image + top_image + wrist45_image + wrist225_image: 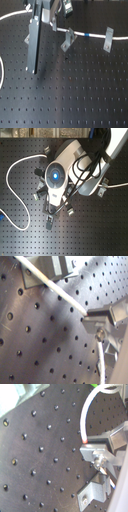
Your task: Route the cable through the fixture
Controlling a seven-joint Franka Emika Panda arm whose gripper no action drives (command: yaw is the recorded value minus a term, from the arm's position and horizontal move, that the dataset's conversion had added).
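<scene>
First exterior view shows the cable (pixel 95 36) running white across the far part of the surface (pixel 75 95), with a blue band, passing through two upright grey fixtures (pixel 67 40) and on toward this view's right edge. Another loop of cable curves at the first exterior view's left edge. Nearer ground is bare perforated board with wide open room. Both wrist views show the gripper (pixel 89 317) fingertip at a middle part of the cable; whether it pinches, I cannot tell.
</scene>
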